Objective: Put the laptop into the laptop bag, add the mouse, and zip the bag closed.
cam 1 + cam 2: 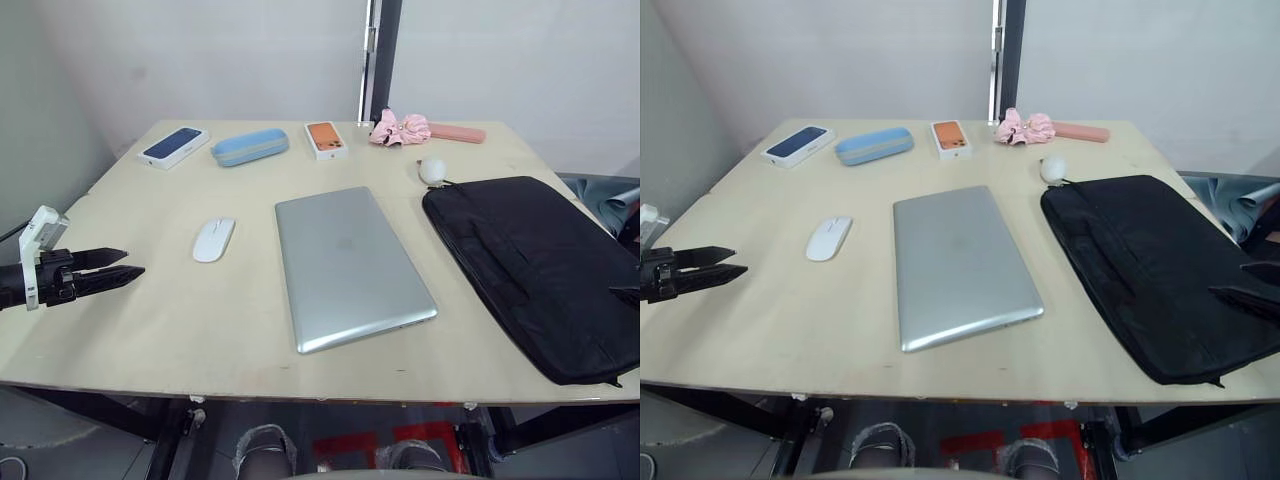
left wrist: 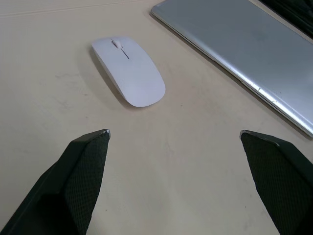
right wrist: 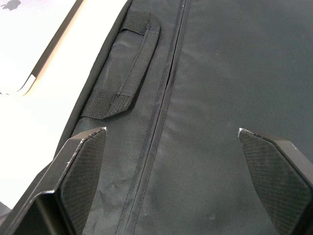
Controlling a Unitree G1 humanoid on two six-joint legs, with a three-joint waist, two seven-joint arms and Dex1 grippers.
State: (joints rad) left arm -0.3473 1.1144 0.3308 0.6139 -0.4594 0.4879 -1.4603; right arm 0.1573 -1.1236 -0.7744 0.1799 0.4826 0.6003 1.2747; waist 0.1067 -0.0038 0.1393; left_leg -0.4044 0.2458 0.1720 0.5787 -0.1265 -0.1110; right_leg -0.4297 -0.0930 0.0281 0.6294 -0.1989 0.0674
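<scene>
Three task items, all still apart on the table (image 1: 150,330). Landmark is the laptop (image 1: 350,262): lid shut, flat at mid-table, nothing on it. Looks stiff, smooth metal, probably the heaviest item and slippery on its faces; lying flush, so I'd take it at a long edge or slide it off the near table edge to get fingers under, not pinch the lid. The laptop bag (image 1: 535,270) lies flat just beside the laptop on its right, zipper seam apparently closed; soft fabric, will sag, so grab the strap handle (image 3: 122,68) or the zipper pull. The mouse (image 1: 213,239) sits near the laptop's left side; light, low, slick shell, grip across its width. Left gripper (image 1: 122,266) hovers left of the mouse, fingers spread, empty. Right gripper (image 3: 173,171) hangs over the bag, fingers wide apart, empty.
</scene>
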